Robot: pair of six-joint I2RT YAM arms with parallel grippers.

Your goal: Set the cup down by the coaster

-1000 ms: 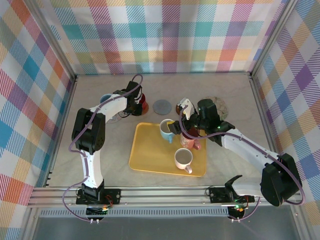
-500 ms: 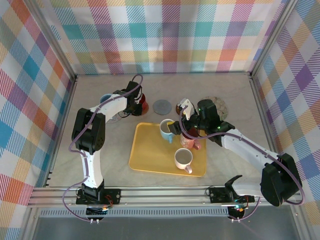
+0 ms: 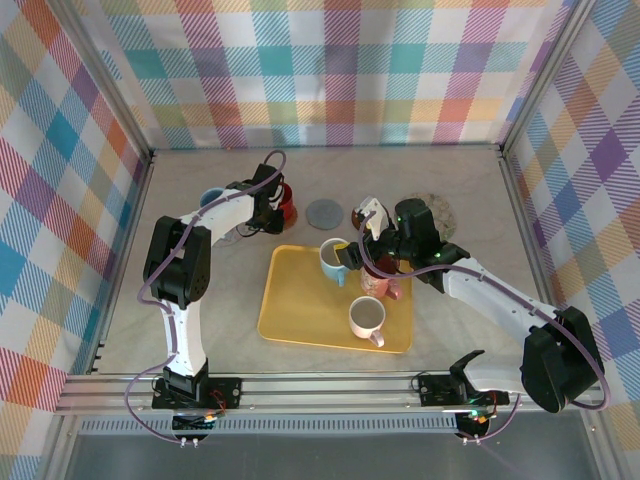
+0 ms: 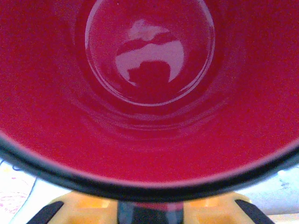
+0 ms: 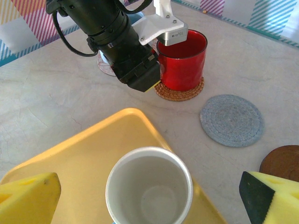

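The tray [image 3: 295, 305] lies in the middle of the table [image 3: 200, 310]. On its right half stand a rear cup [image 3: 333, 258] and a front cup [image 3: 367, 317]. Behind the tray's left corner, a cup [image 5: 182, 59] stands on a woven coaster [image 5: 180, 92]. To its right lie 2 more coasters, a flat coaster [image 5: 232, 120] and then a last coaster [image 5: 282, 163], apart from each other.

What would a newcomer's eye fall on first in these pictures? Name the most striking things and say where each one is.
The glossy red cup stands on a woven coaster at the back left of the table, with the left end effector at its rim. A bright yellow tray lies in the middle, and the open right end effector hovers over a white-lined cup on it.
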